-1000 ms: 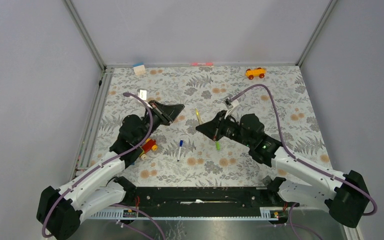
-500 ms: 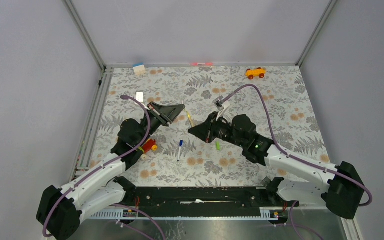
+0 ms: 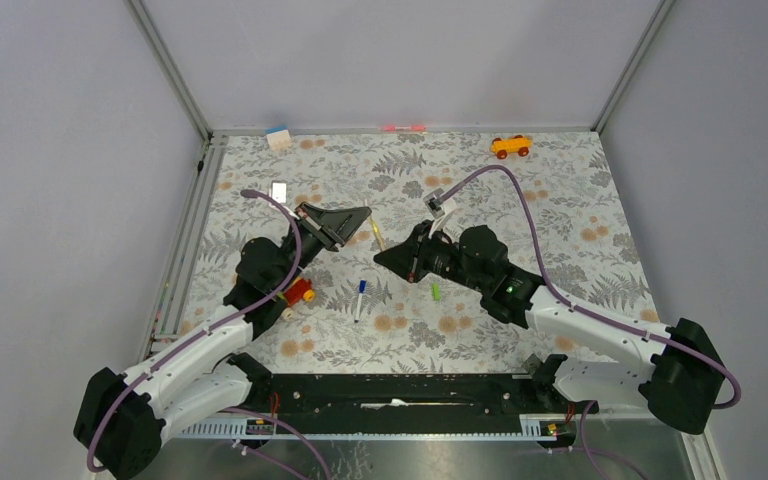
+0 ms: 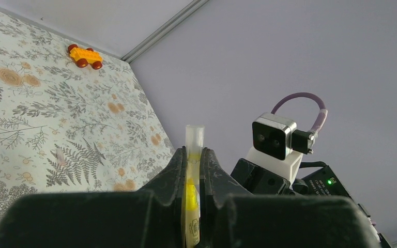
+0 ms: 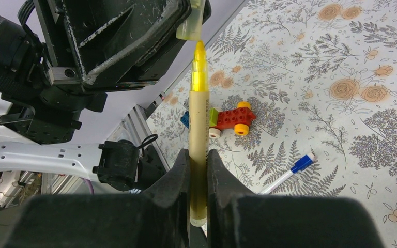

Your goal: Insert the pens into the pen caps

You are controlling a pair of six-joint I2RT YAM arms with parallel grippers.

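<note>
My left gripper (image 4: 193, 152) is shut on a translucent pale pen cap (image 4: 194, 138), whose open end sticks out past the fingertips. My right gripper (image 5: 198, 155) is shut on the pale yellow pen (image 5: 198, 119). The pen's bright yellow tip sits just at the mouth of the cap (image 5: 191, 26). In the top view the two grippers meet mid-table, left gripper (image 3: 355, 218) and right gripper (image 3: 390, 255), with the pen (image 3: 378, 236) between them. A white pen with a blue end (image 3: 359, 298) and a lime green cap (image 3: 435, 290) lie on the mat. A pink-red pen (image 3: 403, 128) lies at the back wall.
Toy bricks (image 3: 298, 292) lie under the left arm. An orange toy car (image 3: 511, 146) stands at the back right, and a white and blue block (image 3: 278, 137) at the back left. A small white camera sits on the left wrist. Grey walls close in the floral mat.
My right gripper has carried the yellow pen left and slightly back, bringing its tip up to the cap. The left gripper has hardly moved.
</note>
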